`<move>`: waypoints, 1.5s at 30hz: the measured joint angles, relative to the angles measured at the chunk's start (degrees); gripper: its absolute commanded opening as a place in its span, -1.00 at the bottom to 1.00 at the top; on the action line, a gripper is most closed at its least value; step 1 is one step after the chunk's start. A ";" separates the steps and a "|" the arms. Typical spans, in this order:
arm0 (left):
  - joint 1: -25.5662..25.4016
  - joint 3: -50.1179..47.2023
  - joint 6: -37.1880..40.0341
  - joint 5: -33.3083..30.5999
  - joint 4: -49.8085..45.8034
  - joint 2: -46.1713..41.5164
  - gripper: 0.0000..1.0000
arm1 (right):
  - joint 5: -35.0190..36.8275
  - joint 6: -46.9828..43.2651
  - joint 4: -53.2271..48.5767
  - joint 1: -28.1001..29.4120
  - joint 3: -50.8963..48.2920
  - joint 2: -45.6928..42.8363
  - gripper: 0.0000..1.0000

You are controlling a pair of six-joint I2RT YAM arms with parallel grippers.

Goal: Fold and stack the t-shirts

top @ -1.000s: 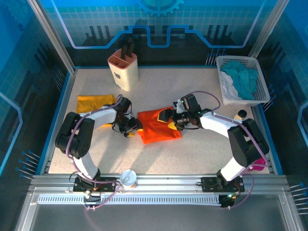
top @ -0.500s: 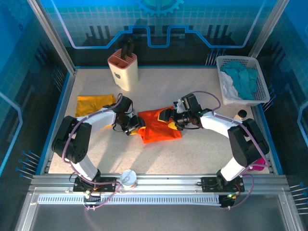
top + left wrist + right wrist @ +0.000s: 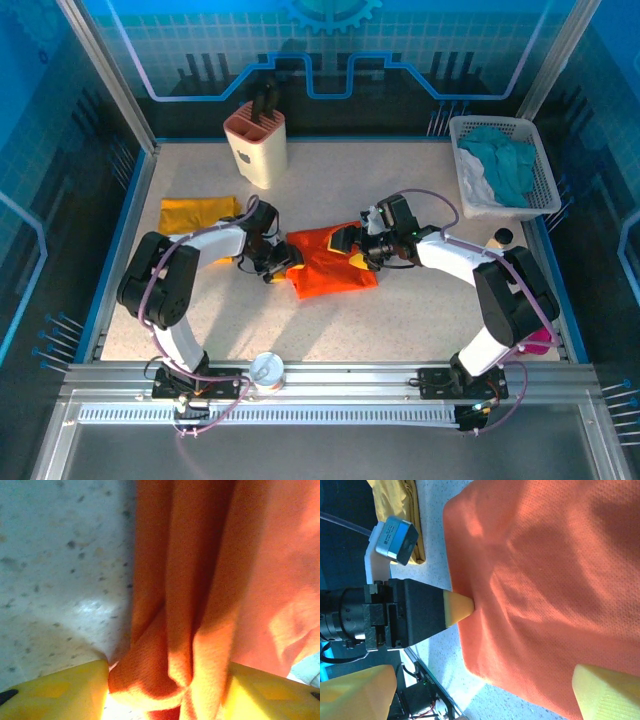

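Lying folded at the nine o'clock side of the bench [image 3: 400,320], the mustard-yellow t-shirt [image 3: 195,213] appears to be set aside as the base of the stack. At the nine o'clock edge of the orange-red t-shirt [image 3: 335,272], mid-bench, a bunched fold lies between the left tool's part-open fingers, probably for folding over. At its two o'clock corner the right tool [image 3: 355,250] is spread wide, gripping nothing.

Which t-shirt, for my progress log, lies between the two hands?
The orange-red t-shirt mid-table: the left hand and right hand flank it. The mustard-yellow t-shirt lies apart near the left edge.
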 measured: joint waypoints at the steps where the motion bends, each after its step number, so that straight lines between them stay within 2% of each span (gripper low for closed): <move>1: -0.04 0.37 0.00 0.39 0.44 0.44 0.13 | -0.22 0.02 0.04 -0.02 0.00 0.04 0.83; 8: -0.46 1.75 -0.31 1.68 2.16 2.93 -0.09 | -0.83 0.63 0.98 -0.02 -0.02 0.70 0.82; 14: -0.42 1.75 -1.42 1.62 2.27 3.43 -0.37 | -0.85 0.68 1.40 -0.13 -1.77 0.68 0.82; 17: -0.55 1.75 -1.36 1.79 3.21 3.96 -0.58 | -0.92 0.90 1.42 -0.46 -2.01 0.70 0.81; 21: -0.70 2.43 -0.31 2.21 3.72 4.42 -0.98 | -1.46 1.07 1.36 -1.33 -2.12 0.68 0.81; 28: -0.81 7.87 5.79 -1.88 -2.47 3.52 -1.00 | -2.34 0.39 -0.07 -5.64 -2.12 -1.62 0.82; 33: -0.81 10.73 12.22 -7.96 -10.78 -2.69 -1.00 | -3.04 -0.52 -0.63 -9.11 -2.12 -3.89 0.81; 37: -0.63 17.16 17.16 -13.90 -19.71 -5.53 -1.00 | -3.93 -1.11 -0.83 -9.81 -2.10 -4.09 0.82; 45: 4.37 25.59 25.29 -24.00 -32.79 -9.94 -1.00 | -6.27 -1.11 -0.68 -9.84 -2.10 -4.07 0.82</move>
